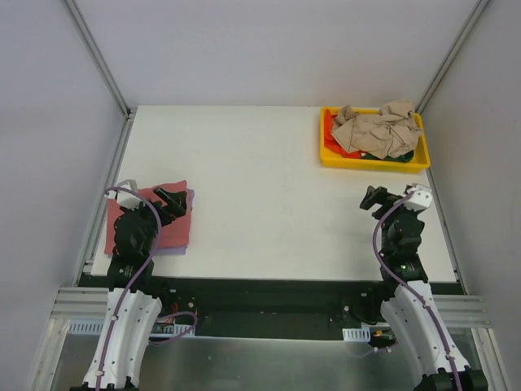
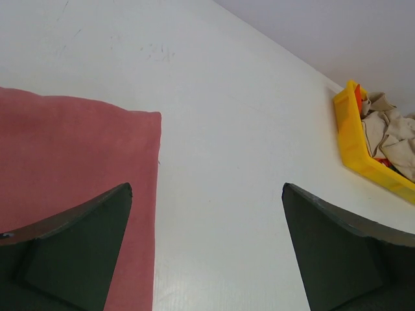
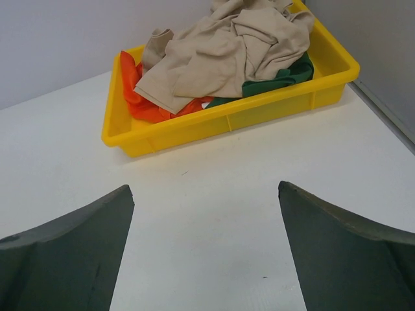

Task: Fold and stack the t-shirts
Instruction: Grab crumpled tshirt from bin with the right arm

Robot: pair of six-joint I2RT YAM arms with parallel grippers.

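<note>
A folded dusty red t-shirt (image 1: 175, 218) lies at the table's left on a folded pale lilac t-shirt (image 1: 172, 250). My left gripper (image 1: 168, 199) hovers over the stack's right edge, open and empty; the red shirt (image 2: 71, 155) fills the left of its view. A crumpled tan-beige t-shirt (image 1: 376, 130) lies in the yellow tray (image 1: 373, 160) at the back right, over a bright orange shirt (image 3: 137, 97) and a dark green shirt (image 3: 282, 76). My right gripper (image 1: 373, 198) is open and empty, in front of the tray.
A grey wall and metal rails (image 1: 120, 163) border the white table (image 1: 260, 179) on the left, back and right. The tray's rim also shows in the left wrist view (image 2: 363, 162).
</note>
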